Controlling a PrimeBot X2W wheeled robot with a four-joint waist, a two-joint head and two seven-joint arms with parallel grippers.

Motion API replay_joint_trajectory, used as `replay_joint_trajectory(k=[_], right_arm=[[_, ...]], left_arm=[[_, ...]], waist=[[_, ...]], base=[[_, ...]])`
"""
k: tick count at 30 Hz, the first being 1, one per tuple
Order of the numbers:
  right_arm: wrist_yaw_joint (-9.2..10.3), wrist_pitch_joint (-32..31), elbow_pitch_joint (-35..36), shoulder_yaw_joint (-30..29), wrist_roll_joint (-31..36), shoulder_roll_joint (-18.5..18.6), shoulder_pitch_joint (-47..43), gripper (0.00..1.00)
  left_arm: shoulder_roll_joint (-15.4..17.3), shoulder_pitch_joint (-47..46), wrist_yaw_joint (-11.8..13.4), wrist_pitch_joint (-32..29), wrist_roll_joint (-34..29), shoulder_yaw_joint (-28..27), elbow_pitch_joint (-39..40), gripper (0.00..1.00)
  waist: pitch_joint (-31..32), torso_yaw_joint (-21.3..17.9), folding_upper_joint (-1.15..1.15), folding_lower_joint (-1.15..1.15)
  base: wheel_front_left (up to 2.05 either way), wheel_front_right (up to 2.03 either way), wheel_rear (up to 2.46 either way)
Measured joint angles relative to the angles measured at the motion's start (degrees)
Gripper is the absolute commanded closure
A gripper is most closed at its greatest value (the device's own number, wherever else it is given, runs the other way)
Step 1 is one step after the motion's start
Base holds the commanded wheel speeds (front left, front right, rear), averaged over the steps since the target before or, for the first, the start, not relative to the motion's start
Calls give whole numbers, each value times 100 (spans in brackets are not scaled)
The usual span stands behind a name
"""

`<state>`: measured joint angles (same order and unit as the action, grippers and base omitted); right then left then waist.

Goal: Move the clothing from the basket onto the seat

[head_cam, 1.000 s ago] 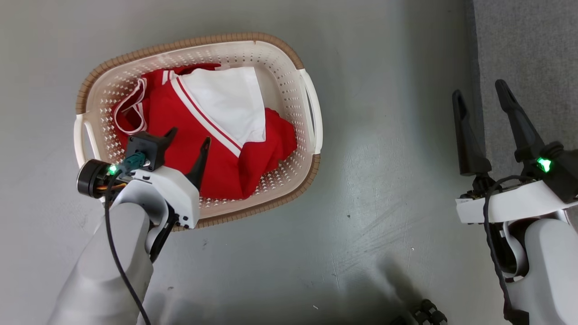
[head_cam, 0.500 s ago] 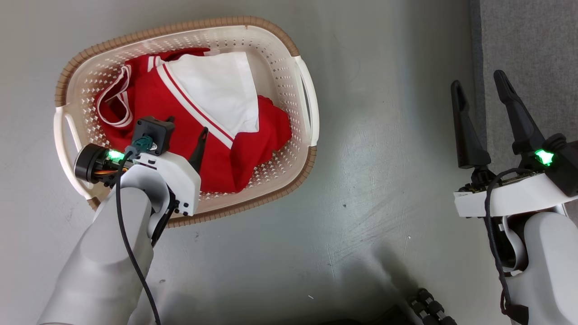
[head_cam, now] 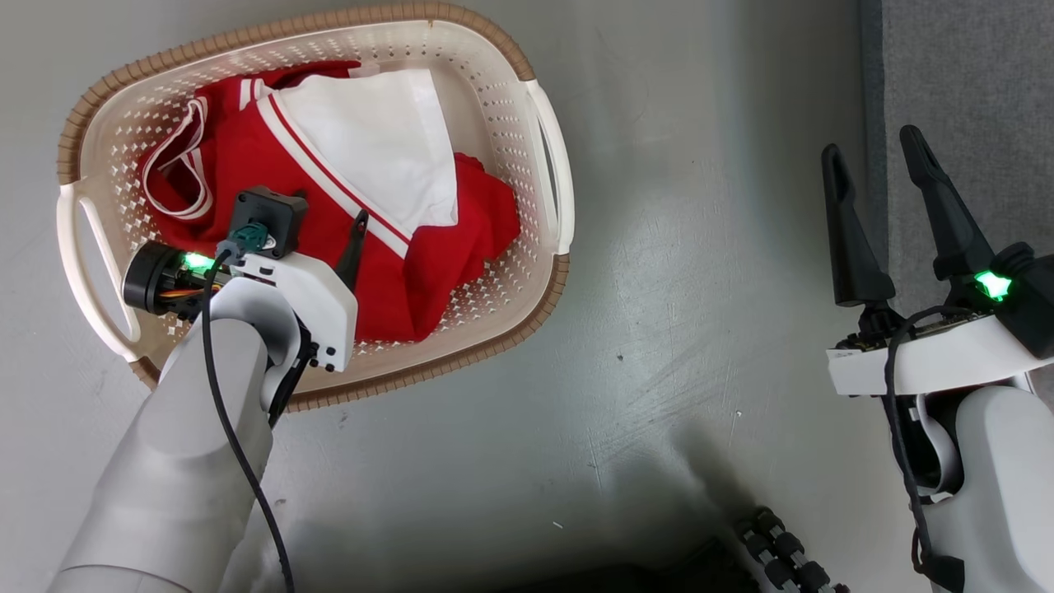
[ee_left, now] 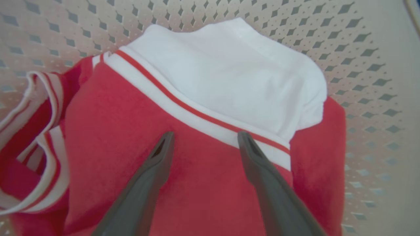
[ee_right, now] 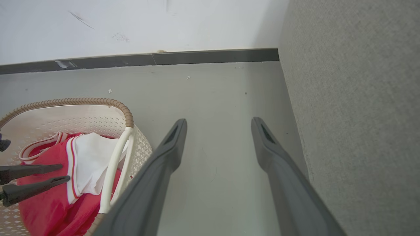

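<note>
At ten o'clock in the head view, on the grey floor [head_cam: 700, 371], the basket [head_cam: 494, 107] holds the clothing [head_cam: 370, 156], a red heap with a white panel uppermost; the left gripper [ee_left: 205, 136] hangs inside the basket over the heap's six o'clock part, jaws wide, nothing between them; its fingertips [ee_left: 163, 147] lie over red cloth, the white stripe trim just beyond at twelve o'clock; whether they touch, I cannot tell; the right gripper [head_cam: 871, 144] stands at three o'clock, wide and empty, beside the seat [head_cam: 972, 82], well apart from the basket.
</note>
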<state>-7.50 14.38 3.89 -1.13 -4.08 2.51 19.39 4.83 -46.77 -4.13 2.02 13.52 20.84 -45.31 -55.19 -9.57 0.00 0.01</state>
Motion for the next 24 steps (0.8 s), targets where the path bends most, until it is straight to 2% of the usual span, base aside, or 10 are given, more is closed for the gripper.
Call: replay_joint_trajectory(k=[24], right_arm=[[0,9,159,-143,12,1,109,0]], left_arm=[[-156,-335,-58,60,64,71,-537,0]], waist=[[-349,109,0,0]], base=[[0,0,0]])
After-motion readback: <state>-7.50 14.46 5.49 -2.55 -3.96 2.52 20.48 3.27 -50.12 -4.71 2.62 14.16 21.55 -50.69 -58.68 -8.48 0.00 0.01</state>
